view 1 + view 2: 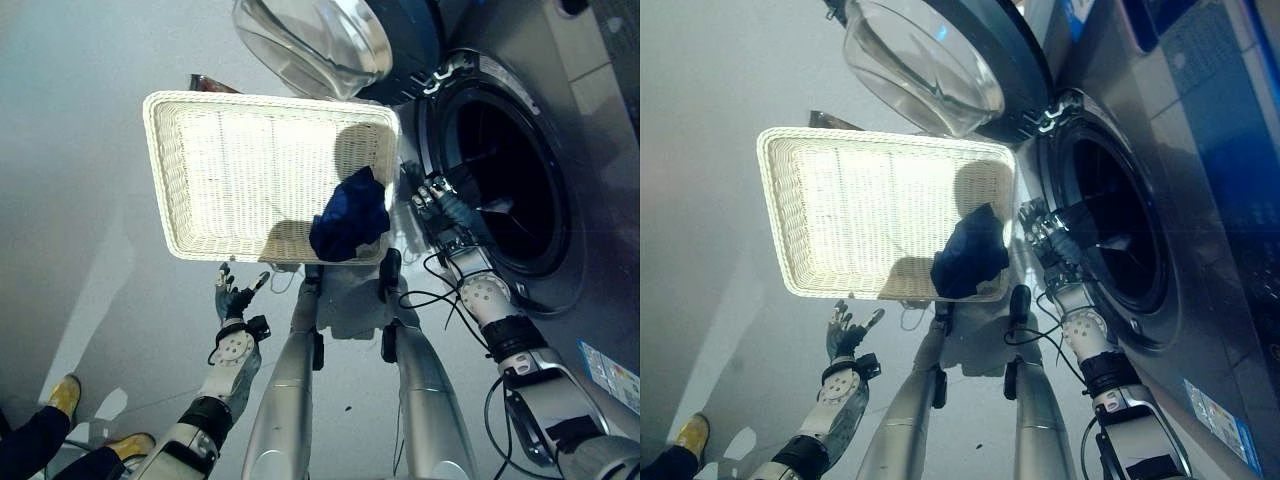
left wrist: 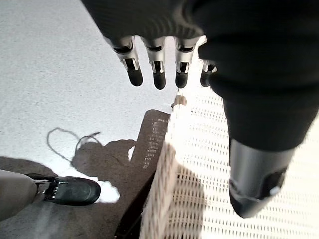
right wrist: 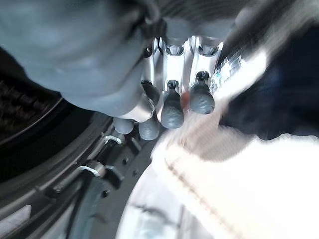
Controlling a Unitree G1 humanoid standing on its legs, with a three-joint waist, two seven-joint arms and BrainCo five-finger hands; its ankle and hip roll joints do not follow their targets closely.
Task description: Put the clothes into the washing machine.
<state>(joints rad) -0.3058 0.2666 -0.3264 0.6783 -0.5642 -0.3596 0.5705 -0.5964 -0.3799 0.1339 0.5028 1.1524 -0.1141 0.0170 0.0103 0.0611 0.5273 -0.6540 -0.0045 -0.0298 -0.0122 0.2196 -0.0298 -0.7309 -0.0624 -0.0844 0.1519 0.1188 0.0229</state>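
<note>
**Transfer stage: one garment awaiting pickup from the basket**

One front-loading washing machine [image 1: 560, 130] stands at the right, its round glass door [image 1: 315, 40] swung fully open and its dark drum [image 1: 505, 180] exposed. No clothing can be made out inside the drum.

One white wicker laundry basket [image 1: 200, 160] sits on the floor just beside the drum opening. It holds one item: a dark blue garment [image 1: 350, 215], bunched in the corner nearest the machine and partly draped over the near rim. The rest of the basket is bare weave.

The right hand [image 1: 437, 203] is placed between the basket's machine-side edge and the drum rim. In the right wrist view its fingers [image 3: 172, 107] are loosely curled and grip nothing; the garment lies just past them, apart from the hand.

The left hand [image 1: 232, 297] hangs low near the basket's front edge, fingers [image 2: 158, 74] extended and spread, empty (idle at this stage).

Judged step: approach to grasp, with the load not yet started. The next move calls for the right hand to reach over the basket rim, close on the bunched cloth, lift it clear of the wicker, then carry it sideways into the drum without snagging the door hinge.
</note>
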